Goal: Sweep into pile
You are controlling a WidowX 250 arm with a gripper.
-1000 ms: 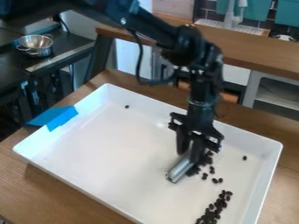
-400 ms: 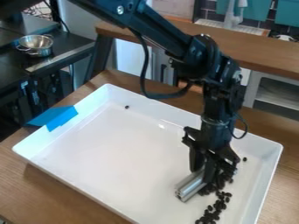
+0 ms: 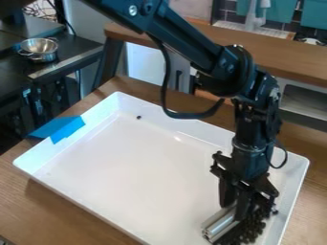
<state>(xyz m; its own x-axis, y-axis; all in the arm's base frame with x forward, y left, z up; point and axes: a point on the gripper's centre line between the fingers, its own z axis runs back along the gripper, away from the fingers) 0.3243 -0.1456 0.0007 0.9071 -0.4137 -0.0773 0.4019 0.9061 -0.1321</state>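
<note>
In the white tray [image 3: 127, 177], the gripper [image 3: 234, 210] holds a silver bar [image 3: 219, 226] against clustered dark beans [image 3: 254, 228] toward five o'clock; one bean [image 3: 138, 117] lies at eleven, blue tape [image 3: 67, 130] at ten.

Small dark beans [image 3: 254, 227] bunched along a silvery grooved bar [image 3: 219, 223] lying diagonally in a white tray [image 3: 127, 177], one bean [image 3: 138, 117] alone near the far corner

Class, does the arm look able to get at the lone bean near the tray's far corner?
Probably yes: bare tray lies between the arm and bean. Its jaws hold a metal bar, so pushing looks likelier than grasping.
</note>
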